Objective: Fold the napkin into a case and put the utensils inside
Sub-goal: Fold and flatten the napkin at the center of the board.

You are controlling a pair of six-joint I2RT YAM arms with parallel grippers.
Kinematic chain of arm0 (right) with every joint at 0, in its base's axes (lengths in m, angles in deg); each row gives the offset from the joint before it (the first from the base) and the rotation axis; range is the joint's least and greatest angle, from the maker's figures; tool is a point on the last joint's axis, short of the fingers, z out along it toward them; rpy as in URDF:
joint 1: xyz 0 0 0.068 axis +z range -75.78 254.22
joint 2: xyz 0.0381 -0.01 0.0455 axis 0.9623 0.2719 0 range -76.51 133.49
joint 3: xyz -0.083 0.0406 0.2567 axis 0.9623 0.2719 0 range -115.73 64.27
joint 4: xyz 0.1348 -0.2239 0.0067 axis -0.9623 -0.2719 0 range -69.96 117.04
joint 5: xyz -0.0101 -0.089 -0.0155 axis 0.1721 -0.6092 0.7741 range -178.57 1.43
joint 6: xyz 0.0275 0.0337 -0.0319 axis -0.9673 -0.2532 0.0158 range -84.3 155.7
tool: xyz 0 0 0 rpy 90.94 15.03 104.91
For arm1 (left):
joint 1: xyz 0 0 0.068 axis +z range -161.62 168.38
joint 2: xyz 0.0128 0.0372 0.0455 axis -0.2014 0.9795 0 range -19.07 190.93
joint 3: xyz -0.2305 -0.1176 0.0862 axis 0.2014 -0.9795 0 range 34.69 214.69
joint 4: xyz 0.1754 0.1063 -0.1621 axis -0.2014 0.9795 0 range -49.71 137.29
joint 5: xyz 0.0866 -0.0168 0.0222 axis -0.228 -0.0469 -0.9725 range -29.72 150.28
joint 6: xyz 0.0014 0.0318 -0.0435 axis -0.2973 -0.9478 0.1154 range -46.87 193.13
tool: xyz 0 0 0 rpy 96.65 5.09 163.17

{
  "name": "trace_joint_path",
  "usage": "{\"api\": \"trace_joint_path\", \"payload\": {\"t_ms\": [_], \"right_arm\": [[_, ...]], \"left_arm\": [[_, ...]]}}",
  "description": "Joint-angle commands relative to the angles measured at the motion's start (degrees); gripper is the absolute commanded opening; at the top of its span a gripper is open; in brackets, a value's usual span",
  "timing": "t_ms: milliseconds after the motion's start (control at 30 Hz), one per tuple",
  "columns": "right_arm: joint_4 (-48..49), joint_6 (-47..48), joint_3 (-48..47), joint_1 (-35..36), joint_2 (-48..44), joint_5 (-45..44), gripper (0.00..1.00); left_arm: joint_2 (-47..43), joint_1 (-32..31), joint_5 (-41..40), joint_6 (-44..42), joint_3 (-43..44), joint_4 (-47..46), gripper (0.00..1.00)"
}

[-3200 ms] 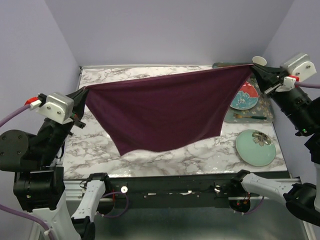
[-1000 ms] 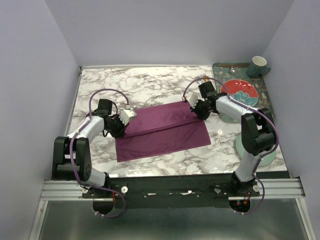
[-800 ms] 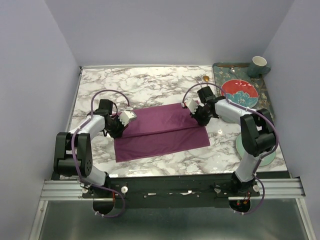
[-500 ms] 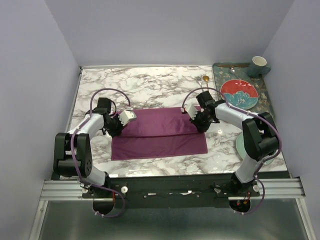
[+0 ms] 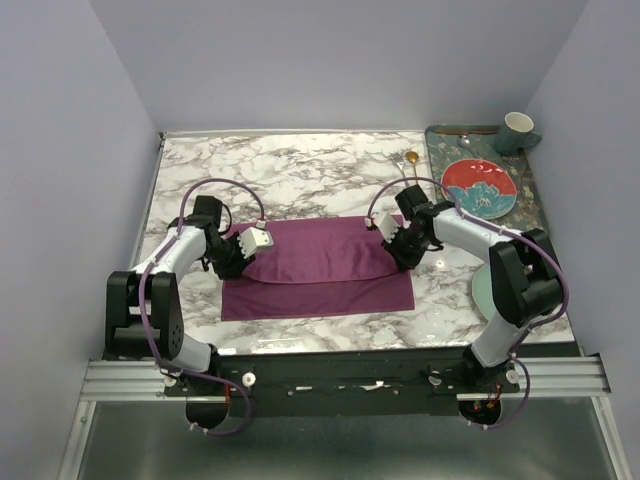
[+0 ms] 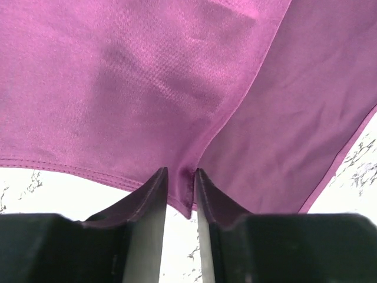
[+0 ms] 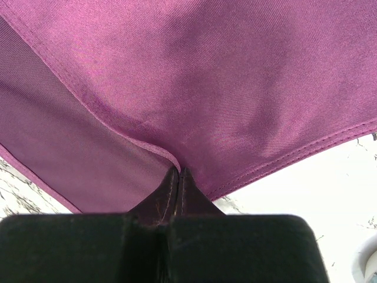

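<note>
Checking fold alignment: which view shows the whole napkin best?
The top external view: the whole folded napkin lies on the marble table, its side edges partly hidden by the grippers. Each wrist view shows only one corner, close up.

Pale lilac walls (image 5: 330, 60) enclose a white-marbled table (image 5: 300, 170).

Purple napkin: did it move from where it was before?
Yes. The napkin came down from hanging stretched in the air and now lies folded on the table, left of the red plate.
</note>
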Motion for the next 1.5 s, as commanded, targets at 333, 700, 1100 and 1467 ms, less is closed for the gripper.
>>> {"api": "trace_joint_path", "payload": {"t_ms": [333, 700, 1100, 1467], "right_arm": [[-1.8, -0.4, -2.2, 0.4, 0.2, 0.3, 0.01], [-6.3, 0.0, -1.7, 0.4, -7.2, 1.7, 0.01], [-2.3, -2.4, 6.0, 2.8, -7.6, 2.2, 0.01], [-1.8, -3.7, 5.0, 3.7, -5.2, 1.7, 0.01]], "left_arm": [[1.6, 0.1, -4.9, -4.0, 0.5, 1.3, 0.12], [-11.0, 0.2, -4.1, -5.0, -0.5, 8.6, 0.00], [-16.3, 0.1, -5.9, -4.8, -10.8, 8.7, 0.00], [-13.2, 0.1, -5.9, -2.2, -11.3, 5.5, 0.00]]}}
